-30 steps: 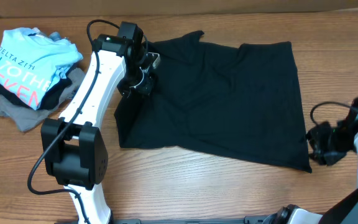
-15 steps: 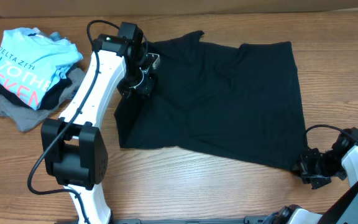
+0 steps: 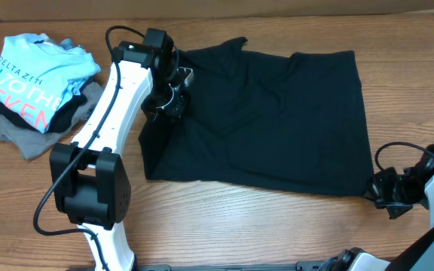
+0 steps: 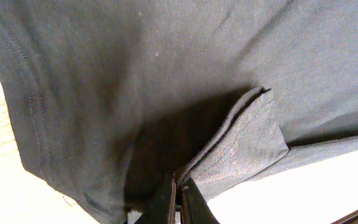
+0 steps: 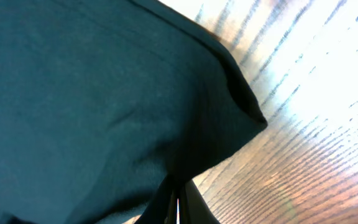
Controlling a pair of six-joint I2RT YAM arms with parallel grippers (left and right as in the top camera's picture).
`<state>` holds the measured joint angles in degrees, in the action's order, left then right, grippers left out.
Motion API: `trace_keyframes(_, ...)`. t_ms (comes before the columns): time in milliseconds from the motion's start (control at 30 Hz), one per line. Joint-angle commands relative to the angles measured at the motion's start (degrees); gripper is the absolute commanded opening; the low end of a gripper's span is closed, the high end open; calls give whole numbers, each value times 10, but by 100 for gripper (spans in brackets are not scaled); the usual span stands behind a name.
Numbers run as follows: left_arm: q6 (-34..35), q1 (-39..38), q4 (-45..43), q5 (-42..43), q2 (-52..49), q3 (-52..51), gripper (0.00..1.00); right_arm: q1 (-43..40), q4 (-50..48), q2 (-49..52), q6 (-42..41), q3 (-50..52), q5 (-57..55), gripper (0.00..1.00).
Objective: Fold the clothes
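Observation:
The clothes, a plain black T-shirt, lie spread across the middle of the wooden table. My left gripper is shut on a fold of fabric at the shirt's left side, near the sleeve. The left wrist view shows that gripper pinching a doubled edge of the shirt. My right gripper is shut on the shirt's near right corner. In the right wrist view the dark cloth runs down between that gripper's closed fingers, over bare wood.
A pile of other clothes sits at the far left, with a light blue lettered T-shirt on top and a grey garment beneath. The white left arm reaches from the front edge. Wooden tabletop shows in front.
My right gripper has come in to the shirt's near right corner and closed on it. The corner still lies on the table. The left arm has not moved.

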<state>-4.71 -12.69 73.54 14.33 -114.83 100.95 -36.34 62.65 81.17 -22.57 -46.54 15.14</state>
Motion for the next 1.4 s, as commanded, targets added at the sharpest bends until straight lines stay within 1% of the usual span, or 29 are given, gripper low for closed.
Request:
trace_keyframes(0,-9,-1,8,1,7,17,4,-1,1,-10,16,-13,12,4)
trace_keyframes(167,-13,0,17,-18,17,20,4,0,-24,-10,16,-13,77,4)
trace_keyframes(367,-13,0,7,-34,45,21,4,0,-98,-10,3,-13,154,4)
trace_keyframes(433,-14,-1,-5,-29,48,21,4,0,-110,-10,-26,-13,154,4)
trace_keyframes(533,-18,-2,-22,-27,47,20,4,0,-127,-10,-46,-13,154,4)
trace_keyframes(767,-12,-2,-58,-26,47,20,4,0,-189,-9,-54,-13,170,4)
trace_keyframes(867,-9,-2,-83,-17,47,20,4,0,-207,0,-92,-13,163,4)
trace_keyframes(1033,-16,-2,-111,-4,47,20,4,2,-236,19,-97,-13,163,4)
trace_keyframes(1167,-17,-3,-135,-30,47,20,4,14,-257,35,-97,-13,163,4)
trace_keyframes(1267,-17,-2,-155,-31,47,20,5,24,-276,46,-97,-13,163,4)
trace_keyframes(1367,-17,-2,-182,-31,47,20,5,32,-294,51,-118,-13,158,4)
